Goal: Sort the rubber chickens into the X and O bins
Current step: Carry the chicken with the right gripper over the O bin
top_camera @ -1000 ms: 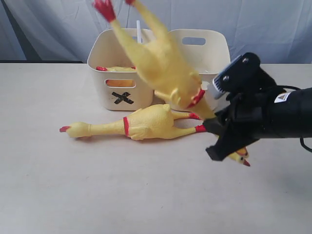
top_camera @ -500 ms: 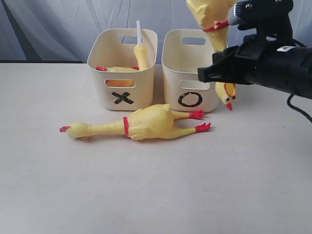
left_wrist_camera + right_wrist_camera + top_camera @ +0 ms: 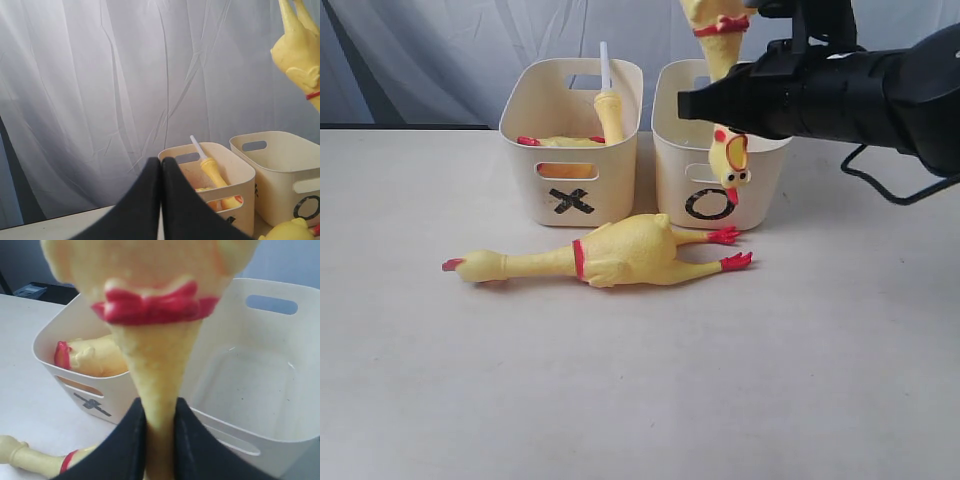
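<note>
My right gripper (image 3: pixel 713 101) (image 3: pixel 160 412) is shut on the neck of a rubber chicken (image 3: pixel 731 158) (image 3: pixel 155 355). It hangs head down over the front rim of the empty O bin (image 3: pixel 672 190) (image 3: pixel 260 385), body up out of frame. The X bin (image 3: pixel 532 175) (image 3: pixel 100 397) holds one lying chicken (image 3: pixel 555 142) (image 3: pixel 95 357) and one upright chicken with a white tube (image 3: pixel 608 100) (image 3: pixel 214 172). Another chicken (image 3: pixel 610 252) lies on the table in front of both bins. My left gripper (image 3: pixel 161 167) is shut on nothing, away from the bins, and does not show in the exterior view.
A pale curtain (image 3: pixel 440 50) hangs close behind the bins. The black right arm (image 3: pixel 860 95) reaches in from the right above the O bin. The table (image 3: pixel 620 400) stretches wide in front of the lying chicken.
My right gripper has carried the chicken leftward from beside the O bin to above it. The chicken's head now dangles at the O bin's front rim. The other chickens have not moved.
</note>
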`<state>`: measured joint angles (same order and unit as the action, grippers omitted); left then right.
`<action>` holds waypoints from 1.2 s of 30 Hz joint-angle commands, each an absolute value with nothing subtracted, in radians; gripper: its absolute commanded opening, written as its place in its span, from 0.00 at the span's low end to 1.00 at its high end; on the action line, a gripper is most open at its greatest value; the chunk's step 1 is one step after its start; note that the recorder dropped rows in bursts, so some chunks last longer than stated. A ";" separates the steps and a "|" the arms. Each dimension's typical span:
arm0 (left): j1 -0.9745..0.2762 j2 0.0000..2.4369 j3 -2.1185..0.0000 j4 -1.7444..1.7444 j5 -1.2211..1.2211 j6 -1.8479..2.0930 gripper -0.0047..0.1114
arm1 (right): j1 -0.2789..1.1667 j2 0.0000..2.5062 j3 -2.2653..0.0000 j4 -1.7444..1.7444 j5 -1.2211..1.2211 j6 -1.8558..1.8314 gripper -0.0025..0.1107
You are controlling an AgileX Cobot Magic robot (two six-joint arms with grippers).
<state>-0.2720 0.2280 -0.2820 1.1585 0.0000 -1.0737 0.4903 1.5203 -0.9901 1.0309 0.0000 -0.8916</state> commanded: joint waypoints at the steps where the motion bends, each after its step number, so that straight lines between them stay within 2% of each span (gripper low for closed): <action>1: -0.271 0.221 -0.279 1.155 0.007 -1.081 0.04 | 0.488 1.530 -1.005 1.037 -0.009 -0.893 0.01; 7: -0.271 0.221 -0.279 1.155 0.007 -1.081 0.04 | 0.402 1.541 -1.006 1.091 0.164 -0.777 0.01; 18: -0.271 0.221 -0.279 1.155 0.007 -1.081 0.04 | 0.188 1.541 -1.088 0.999 0.638 -0.608 0.01; 28: -0.271 0.221 -0.279 1.149 0.005 -1.081 0.04 | 0.163 1.572 -1.360 0.669 0.960 -0.258 0.01; 36: -0.271 0.221 -0.279 1.149 0.005 -1.081 0.04 | 0.163 1.734 -1.625 0.496 1.185 -0.116 0.01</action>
